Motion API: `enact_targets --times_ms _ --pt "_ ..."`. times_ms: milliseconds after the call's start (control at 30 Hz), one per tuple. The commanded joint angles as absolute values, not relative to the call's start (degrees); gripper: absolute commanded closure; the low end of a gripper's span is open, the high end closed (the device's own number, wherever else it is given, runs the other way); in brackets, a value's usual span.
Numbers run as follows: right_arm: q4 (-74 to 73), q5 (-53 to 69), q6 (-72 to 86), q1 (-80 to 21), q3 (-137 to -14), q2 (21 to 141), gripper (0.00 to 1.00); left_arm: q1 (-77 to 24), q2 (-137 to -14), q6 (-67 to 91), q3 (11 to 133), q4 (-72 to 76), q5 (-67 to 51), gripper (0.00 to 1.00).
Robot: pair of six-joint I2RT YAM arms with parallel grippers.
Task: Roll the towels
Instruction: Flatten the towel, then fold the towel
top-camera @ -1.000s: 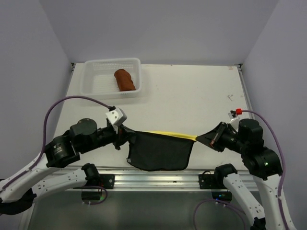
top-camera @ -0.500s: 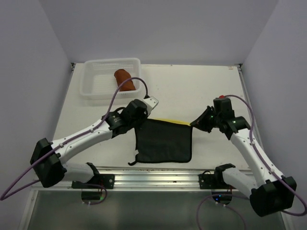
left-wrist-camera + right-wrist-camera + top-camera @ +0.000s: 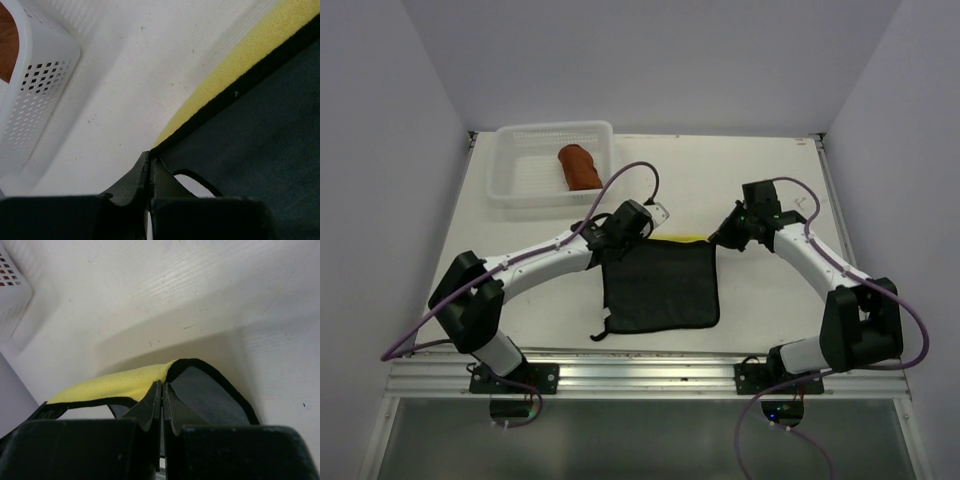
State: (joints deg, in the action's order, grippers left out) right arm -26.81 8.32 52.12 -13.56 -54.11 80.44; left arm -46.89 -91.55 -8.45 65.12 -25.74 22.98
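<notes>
Top external view: the yellow towel (image 3: pixel 660 285) is held up by its far corners over the white table (image 3: pixel 760 180), roughly midway between the two arms. Its dark face is showing upward, and a thin yellow strip is showing along the far edge. A small dark loop (image 3: pixel 600 333) is sticking out at the near left corner of the cloth.

The left gripper (image 3: pixel 608 250) is reaching to the far left corner of the yellow towel. The right gripper (image 3: pixel 718 238) is reaching to the far right corner.

Left wrist view: the left gripper (image 3: pixel 151 162) is pinching the dark-hemmed corner of the yellow towel (image 3: pixel 250 47), with the jaws pressing together on the cloth. The white mesh basket (image 3: pixel 30 100) is standing off to the left, apart from the towel.

Right wrist view: the right gripper (image 3: pixel 162 390) is clamping the other corner of the yellow towel (image 3: pixel 115 387). The jaws are closing tight on it, and the hem is curling up and over the fingertips, exposing the yellow pile beside the dark face.

The rust-brown towel (image 3: pixel 580 166) is sitting rolled inside the basket (image 3: pixel 510 180) at the far left of the table, well apart from both grippers.
</notes>
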Motion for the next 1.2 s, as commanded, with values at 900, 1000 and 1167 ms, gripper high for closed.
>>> enact_targets --times_ms 900,1000,1167 --pt "-32.6 11.0 44.1 -11.7 -47.9 72.4 1.0 -58.5 -84.3 -0.5 54.8 -26.7 17.5 1.0" --pt "-33.7 10.1 42.8 -11.8 -46.9 71.1 1.0 -59.1 -84.1 1.6 54.5 -27.2 16.9 1.0" --pt "-35.7 9.4 40.6 -11.7 -44.8 69.1 1.0 -61.3 -84.2 4.1 55.5 -28.7 17.0 1.0"
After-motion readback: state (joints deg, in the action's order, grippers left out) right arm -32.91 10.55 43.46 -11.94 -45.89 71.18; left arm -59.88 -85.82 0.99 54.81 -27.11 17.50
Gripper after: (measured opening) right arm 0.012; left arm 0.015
